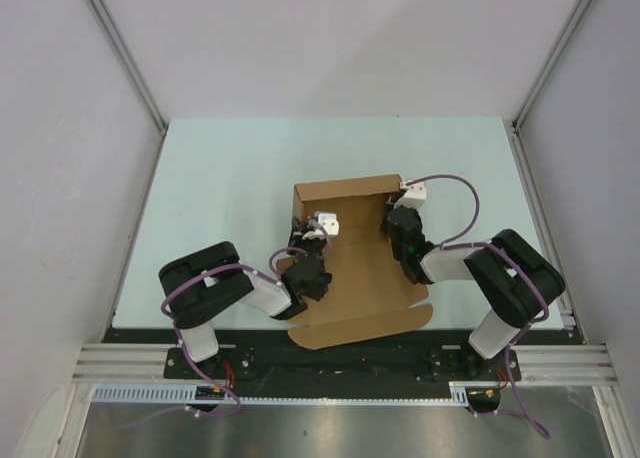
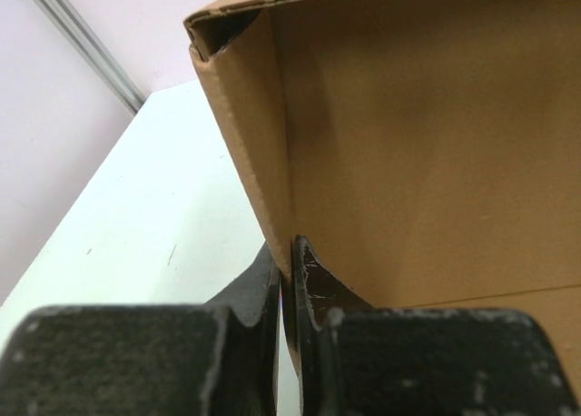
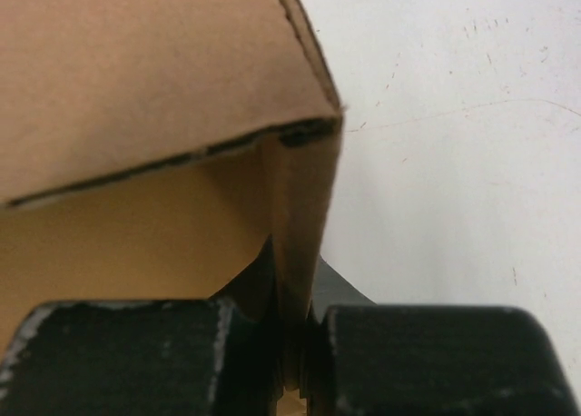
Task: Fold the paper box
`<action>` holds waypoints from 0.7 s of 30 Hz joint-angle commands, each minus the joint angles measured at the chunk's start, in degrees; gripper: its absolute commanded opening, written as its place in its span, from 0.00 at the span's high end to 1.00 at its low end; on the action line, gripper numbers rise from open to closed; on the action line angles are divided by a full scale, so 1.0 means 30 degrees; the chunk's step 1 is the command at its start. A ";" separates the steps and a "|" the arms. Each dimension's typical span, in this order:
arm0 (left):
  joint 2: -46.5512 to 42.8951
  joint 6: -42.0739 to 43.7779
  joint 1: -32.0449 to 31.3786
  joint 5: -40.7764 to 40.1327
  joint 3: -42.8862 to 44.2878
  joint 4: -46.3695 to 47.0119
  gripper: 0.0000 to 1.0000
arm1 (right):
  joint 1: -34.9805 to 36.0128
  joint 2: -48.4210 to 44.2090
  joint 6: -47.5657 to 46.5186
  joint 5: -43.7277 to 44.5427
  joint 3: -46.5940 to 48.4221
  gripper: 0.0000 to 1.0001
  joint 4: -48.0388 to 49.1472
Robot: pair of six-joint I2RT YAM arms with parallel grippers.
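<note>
I have both grippers clamped on the paper box [image 1: 355,268], one on each side.

The left gripper [image 2: 290,252] is closed on the box's left side wall [image 2: 259,134]. In its wrist view the thin cardboard edge runs straight down between the two black fingers [image 2: 313,284]. The brown inside of the box lies to the right of the gripper and the pale worktop [image 2: 154,225] to its left. Ahead of and above the gripper, that wall meets the back wall [image 1: 345,190] at a folded corner, with a small dark hollow at the top.

The right gripper [image 3: 295,275] is shut on the right side wall [image 3: 304,198]. A doubled-over strip of cardboard drops between its fingers. The inside of the box is to the left of this gripper and bare worktop is to its right. Above and to the left of it, a cardboard panel leans across the view, its cut edge showing as a dark line.

From overhead, the box sits between the two grippers, around the middle of the worktop. The back wall stands upright just ahead of both of them. The front flap [image 1: 350,323] lies open and flat behind them, toward the arm bases. The box floor spans the gap from one gripper to the other.
</note>
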 commanded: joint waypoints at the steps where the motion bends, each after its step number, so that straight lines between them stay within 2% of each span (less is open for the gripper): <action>1: -0.0249 0.1576 -0.0596 -0.0268 0.0075 0.7004 0.99 | 0.0483 -0.0685 0.0806 0.1943 0.0194 1.00 -0.1850; 3: -0.0425 0.1605 -0.0770 -0.0210 -0.0130 0.7004 0.96 | 0.0718 -0.1095 0.1069 0.2438 0.0224 1.00 -0.2320; 4: -0.0512 0.1692 -0.0830 0.0139 -0.0305 0.7004 0.28 | 0.0922 -0.1270 0.1158 0.2587 0.0224 1.00 -0.2757; 5: -0.0716 0.1751 -0.0917 0.0258 -0.0394 0.7033 0.15 | 0.1040 -0.1417 0.1274 0.2733 0.0224 1.00 -0.2994; 7: -0.1068 0.1635 -0.1210 0.0523 -0.0743 0.7033 0.03 | 0.1245 -0.1799 0.1451 0.3260 0.0253 1.00 -0.3580; 8: -0.1563 0.1373 -0.1414 0.0581 -0.0891 0.7033 0.00 | 0.1333 -0.1916 0.1538 0.3407 0.0282 1.00 -0.3785; 16: -0.5078 0.0757 -0.2032 0.1285 -0.2909 0.7033 0.00 | 0.1363 -0.3263 0.1335 0.4345 0.0458 1.00 -0.5280; 21: -0.8682 0.0317 -0.1828 0.2163 -0.4348 0.6829 0.00 | 0.2035 -0.3791 0.0807 0.5633 0.0837 1.00 -0.6593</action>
